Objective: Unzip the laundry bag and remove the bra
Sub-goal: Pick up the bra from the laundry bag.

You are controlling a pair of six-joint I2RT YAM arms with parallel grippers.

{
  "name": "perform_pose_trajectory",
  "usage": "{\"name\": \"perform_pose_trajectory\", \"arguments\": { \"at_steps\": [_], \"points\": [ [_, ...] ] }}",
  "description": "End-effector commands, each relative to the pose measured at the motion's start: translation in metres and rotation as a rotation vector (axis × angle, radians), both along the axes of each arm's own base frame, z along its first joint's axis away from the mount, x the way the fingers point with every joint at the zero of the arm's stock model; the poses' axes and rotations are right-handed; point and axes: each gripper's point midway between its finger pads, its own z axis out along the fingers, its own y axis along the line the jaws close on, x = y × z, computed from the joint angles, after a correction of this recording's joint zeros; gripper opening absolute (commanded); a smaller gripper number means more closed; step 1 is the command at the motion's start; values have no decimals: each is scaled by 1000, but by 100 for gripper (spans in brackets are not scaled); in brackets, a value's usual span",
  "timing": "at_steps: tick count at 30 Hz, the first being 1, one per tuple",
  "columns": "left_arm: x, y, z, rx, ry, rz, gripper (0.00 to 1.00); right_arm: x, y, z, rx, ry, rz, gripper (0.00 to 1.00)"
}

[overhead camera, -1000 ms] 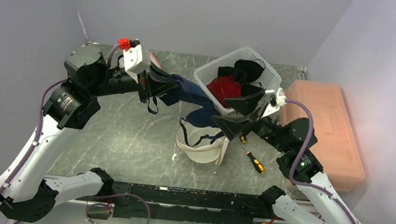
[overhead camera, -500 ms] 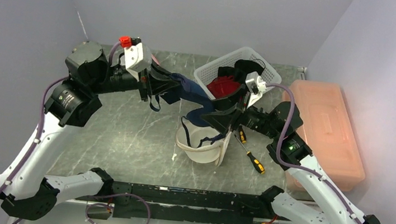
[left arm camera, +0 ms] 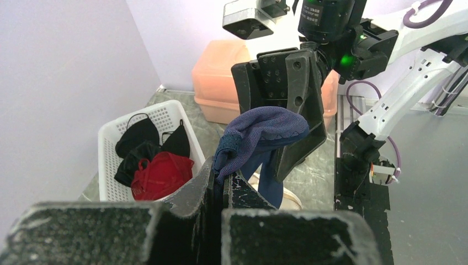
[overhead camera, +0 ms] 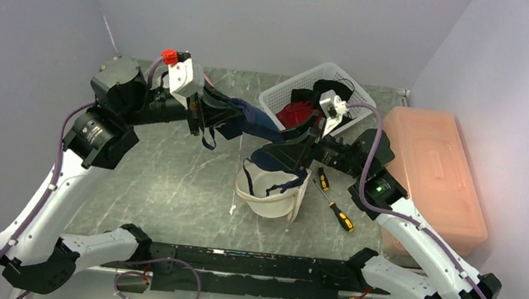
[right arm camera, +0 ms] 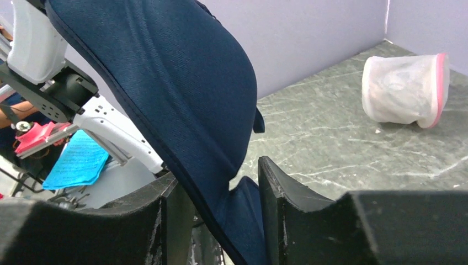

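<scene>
Navy fabric, the bra (overhead camera: 253, 122), is seen from above held off the surface's middle between the left gripper (overhead camera: 212, 119) and right gripper (overhead camera: 290, 151), over the white laundry bag (overhead camera: 270, 201). In the left wrist view, the left fingers (left arm camera: 193, 193) are shown clamped on its edge. Only in the right wrist view are the right fingers (right arm camera: 281, 193) seen apart around a cup, and a pink-edged pouch (right arm camera: 405, 91) is shown near the far edge.

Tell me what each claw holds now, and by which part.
Left claw is shut on the bra, pinching the edge at one end. Right claw holds nothing yet: its jaws stand either side of a cup, with a gap.
</scene>
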Motion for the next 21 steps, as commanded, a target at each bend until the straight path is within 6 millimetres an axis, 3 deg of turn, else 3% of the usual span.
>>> {"name": "perform_pose_trajectory", "arguments": {
  "at_steps": [1, 9, 10, 11, 12, 13, 14, 15, 21],
  "points": [
    [-7, -1, 11, -30, -44, -30, 3, -7, 2, 30, 66, -69, 39, 44],
    [-4, 2, 12, -36, -56, 1, 5, -6, 2, 25, 27, -74, 32, 8],
    [-2, 3, 12, -38, -52, 11, 10, -5, 1, 26, 24, -78, 24, 1],
    [-1, 4, 12, -41, -49, 23, 19, -4, 0, 27, 19, -81, 14, 0],
    [0, 5, 12, -43, -48, 35, 34, -3, -1, 28, 16, -88, 5, 0],
    [2, 6, 11, -46, -44, 51, 55, -2, -2, 30, 14, -93, -9, 0],
    [3, 9, 11, -53, -42, 73, 85, -1, -4, 32, 14, -101, -23, 0],
    [5, 12, 12, -62, -42, 97, 92, 0, -5, 34, 11, -108, -36, 0],
    [0, 40, 18, -130, -89, 239, 93, 17, -16, 59, 15, -178, -158, 0]
  ]
}}
